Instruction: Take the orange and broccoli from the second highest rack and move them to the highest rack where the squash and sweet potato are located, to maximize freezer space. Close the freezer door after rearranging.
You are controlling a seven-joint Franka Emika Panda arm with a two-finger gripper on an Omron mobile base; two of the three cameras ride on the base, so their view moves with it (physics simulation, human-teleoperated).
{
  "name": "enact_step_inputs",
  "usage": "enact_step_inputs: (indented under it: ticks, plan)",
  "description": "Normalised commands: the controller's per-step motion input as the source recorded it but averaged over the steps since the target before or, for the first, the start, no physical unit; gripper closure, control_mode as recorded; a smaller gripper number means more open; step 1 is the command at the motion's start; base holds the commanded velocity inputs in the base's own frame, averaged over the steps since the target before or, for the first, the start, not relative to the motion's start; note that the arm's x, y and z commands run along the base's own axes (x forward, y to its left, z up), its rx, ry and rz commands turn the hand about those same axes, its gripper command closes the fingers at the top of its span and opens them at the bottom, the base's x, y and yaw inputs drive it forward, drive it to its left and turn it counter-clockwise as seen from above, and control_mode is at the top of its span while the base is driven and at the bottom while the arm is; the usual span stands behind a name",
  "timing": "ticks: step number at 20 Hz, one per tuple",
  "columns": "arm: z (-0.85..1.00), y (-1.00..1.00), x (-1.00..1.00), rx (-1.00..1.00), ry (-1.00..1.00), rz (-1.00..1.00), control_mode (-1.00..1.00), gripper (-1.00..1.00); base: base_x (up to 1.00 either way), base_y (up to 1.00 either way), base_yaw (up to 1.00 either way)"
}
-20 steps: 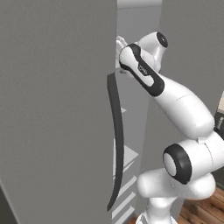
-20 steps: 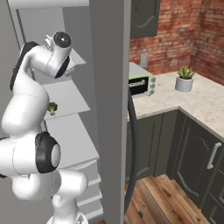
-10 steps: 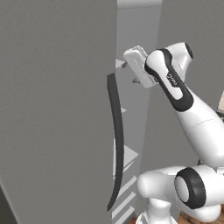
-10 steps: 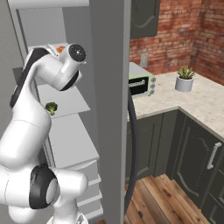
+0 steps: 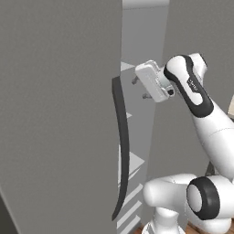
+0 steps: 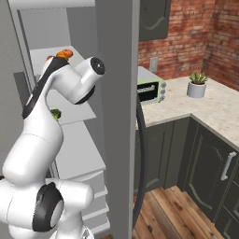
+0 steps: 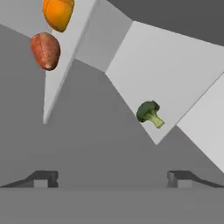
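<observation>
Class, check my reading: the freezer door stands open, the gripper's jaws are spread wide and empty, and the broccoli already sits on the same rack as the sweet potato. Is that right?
Not quite. In the hand view the broccoli lies alone on a different rack from the sweet potato, which sits beside an orange-coloured item. The rest holds: the freezer door stands open and the gripper is spread wide and empty.

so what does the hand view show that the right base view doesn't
Hand view alone: the sweet potato as a whole thing on the top rack, and the tool, tips wide apart with nothing between them. Right base view alone: the robot's arm, the toaster oven and potted plant on the counter, and the freezer door edge-on. Both: the broccoli on the lower rack and an orange-coloured item on the rack above.
</observation>
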Motion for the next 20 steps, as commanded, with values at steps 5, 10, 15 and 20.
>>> enact_step_inputs:
  ticks: [5,10,15,20]
  plan:
    - [-0.49,0.00,0.00,-0.07,0.14,0.22,-1.00,-1.00,0.00,0.00,0.00]
    - [-0.53,0.04,0.05,-0.09,0.13,0.20,-1.00,-1.00,0.00,0.00,0.00]
    - [-0.56,0.21,0.07,-0.06,0.00,0.13,-1.00,-1.00,0.00,0.00,0.00]
    - [-0.47,0.33,0.05,0.00,-0.09,0.01,-1.00,-1.00,0.00,0.00,0.00]
